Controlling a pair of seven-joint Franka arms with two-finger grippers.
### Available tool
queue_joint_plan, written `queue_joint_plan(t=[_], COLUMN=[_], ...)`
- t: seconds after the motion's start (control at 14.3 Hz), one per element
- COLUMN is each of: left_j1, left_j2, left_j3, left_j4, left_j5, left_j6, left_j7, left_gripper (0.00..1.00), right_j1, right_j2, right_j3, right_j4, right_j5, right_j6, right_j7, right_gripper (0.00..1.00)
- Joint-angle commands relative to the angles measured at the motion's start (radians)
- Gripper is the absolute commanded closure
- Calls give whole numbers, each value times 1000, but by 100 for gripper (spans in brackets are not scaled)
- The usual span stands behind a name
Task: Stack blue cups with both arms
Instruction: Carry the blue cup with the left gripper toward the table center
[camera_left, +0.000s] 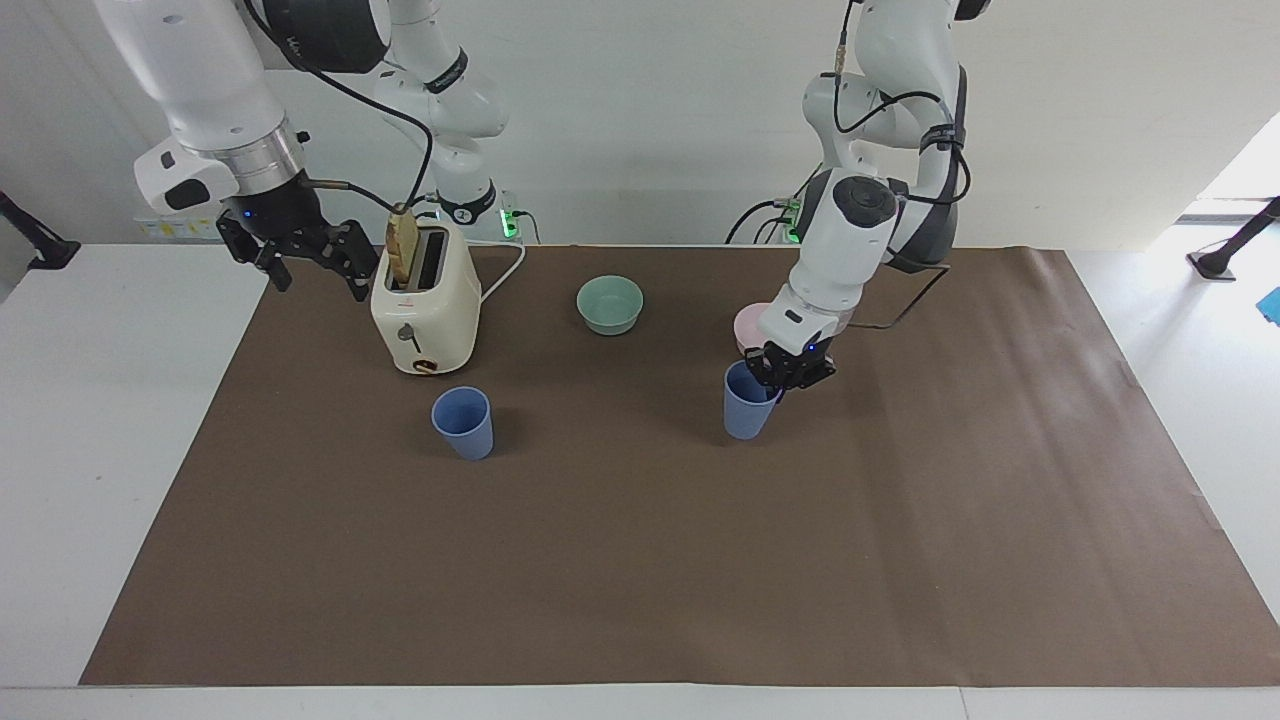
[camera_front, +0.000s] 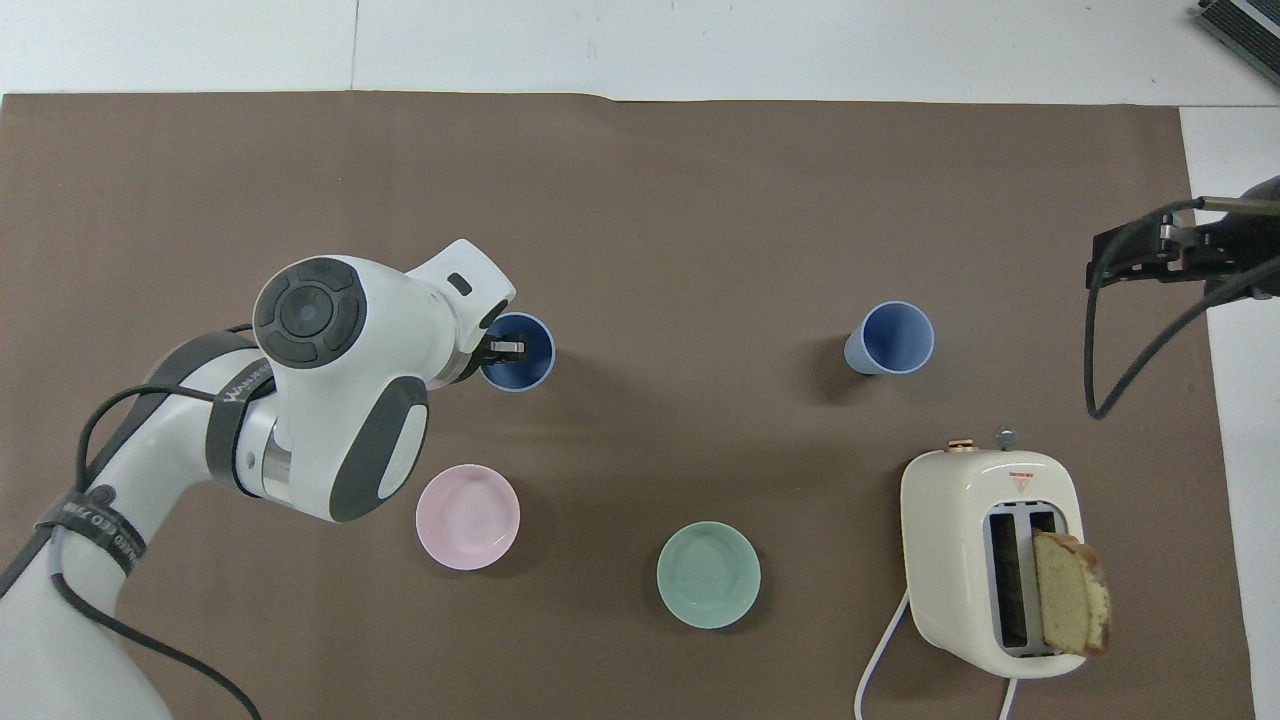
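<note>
Over the middle of the desk (camera_left: 640, 600), the left pincer (camera_left: 790, 368) is pinched on the rim of one blue cup (camera_left: 746, 403), one finger inside the mouth and one outside; the cup stays upright, and whether its base is on the brown mat (camera_left: 900, 520) or just clear of it I cannot tell; the pink bowl (camera_front: 468, 517) lies just beside it, nearer the robots' edge; the teal bowl (camera_left: 610, 304) sits beside the pink one toward the right arm's end; the second blue cup (camera_left: 463, 423) stands upright and alone on the mat, well apart from the held one toward the right arm's end; the cream toaster (camera_left: 424, 312) with a slice of bread (camera_left: 403, 249) stands near it on the robots' side; the right pincer (camera_left: 300, 250) waits spread above the corner of the mat beside the toaster, holding nothing.
</note>
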Motion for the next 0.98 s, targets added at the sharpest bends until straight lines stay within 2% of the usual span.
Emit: queue_joint_plan(t=[0.0, 0.28, 0.35, 0.42, 0.7, 0.77, 0.91], left_j1=[-20, -19, -19, -19, -14, -9, -2], left_j2=[15, 3, 3, 3, 11, 6, -41], left_j3=[21, 21, 21, 21, 21, 24, 34], left_j4=[-17, -49, -51, -49, -25, -17, -3], left_j5=[-8, -9, -9, -9, -8, -8, -1], left_j6=[29, 28, 28, 28, 9, 2, -47], left_j7=[-10, -24, -33, -44, -39, -39, -30], left_gripper=[100, 99, 83, 62, 9, 1, 0], right_j1=[-10, -10, -10, -10, -10, -10, -10], right_j2=[-26, -26, -26, -26, -26, -27, -28], right_j3=[3, 4, 3, 3, 3, 3, 3], right_j4=[-34, -32, -34, -32, -34, -35, -50], right_j5=[21, 21, 21, 21, 21, 21, 21], right_j6=[19, 19, 19, 19, 19, 19, 22], right_j7=[6, 4, 4, 4, 4, 4, 3], right_gripper=[0, 0, 0, 0, 0, 0, 0])
